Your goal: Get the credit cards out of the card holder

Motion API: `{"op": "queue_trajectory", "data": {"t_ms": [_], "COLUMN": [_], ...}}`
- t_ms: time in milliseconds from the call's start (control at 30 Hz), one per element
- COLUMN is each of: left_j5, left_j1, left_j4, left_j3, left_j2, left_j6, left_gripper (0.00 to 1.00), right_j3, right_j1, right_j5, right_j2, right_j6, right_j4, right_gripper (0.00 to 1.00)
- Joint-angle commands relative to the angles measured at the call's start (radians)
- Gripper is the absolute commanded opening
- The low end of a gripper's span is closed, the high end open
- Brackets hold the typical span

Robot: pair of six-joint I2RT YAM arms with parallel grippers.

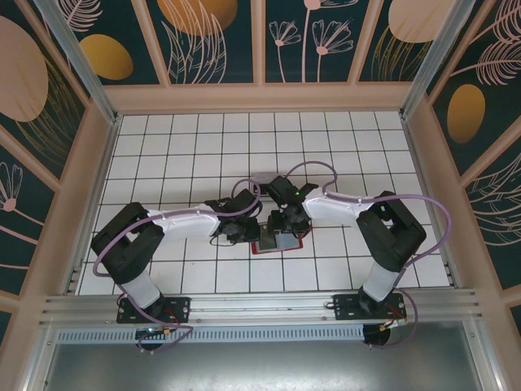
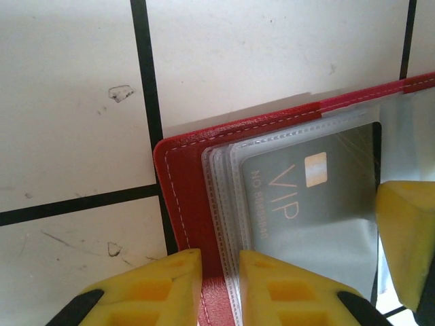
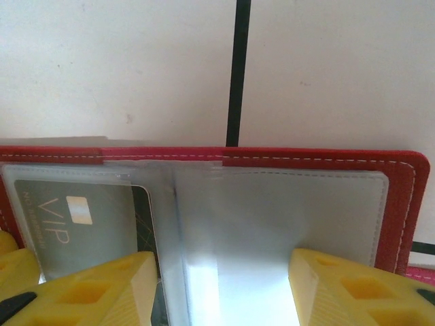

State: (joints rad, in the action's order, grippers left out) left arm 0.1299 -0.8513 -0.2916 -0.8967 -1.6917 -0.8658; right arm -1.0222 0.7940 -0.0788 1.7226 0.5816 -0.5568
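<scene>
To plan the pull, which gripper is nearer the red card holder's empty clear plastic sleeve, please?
Right gripper, straddling the sleeve; left gripper pinches the card holder at its opposite edge.

I see the card holder [image 1: 281,243] lying open and flat on the white tiles [image 1: 203,163], towards the near side of the floor. Its cover is red with pale stitching and rounded corners, and clear plastic sleeves are stacked inside. A grey card [image 2: 306,197] marked VIP, with a gold chip, sits in one sleeve. Behind it a dark card [image 3: 143,217] seems to peek out, though I can't be sure.
</scene>
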Motion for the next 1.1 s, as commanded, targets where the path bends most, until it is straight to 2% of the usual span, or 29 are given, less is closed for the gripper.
{"op": "queue_trajectory", "data": {"t_ms": [0, 700, 1067], "left_j5": [-0.026, -0.028, -0.031], "left_j1": [-0.008, -0.007, -0.008], "left_j4": [-0.047, -0.057, -0.06], "left_j3": [-0.017, -0.017, -0.015], "left_j2": [-0.016, -0.017, -0.016], "left_j6": [0.014, 0.017, 0.017], "left_gripper": [0.23, 0.23, 0.23], "right_j3": [0.002, 0.016, 0.008], "right_j1": [0.005, 0.015, 0.012], "right_j5": [0.018, 0.075, 0.089], "right_j2": [0.002, 0.041, 0.022], "right_j6": [0.009, 0.015, 0.025], "right_j4": [-0.027, -0.055, -0.067], "right_gripper": [0.58, 0.59, 0.46]}}
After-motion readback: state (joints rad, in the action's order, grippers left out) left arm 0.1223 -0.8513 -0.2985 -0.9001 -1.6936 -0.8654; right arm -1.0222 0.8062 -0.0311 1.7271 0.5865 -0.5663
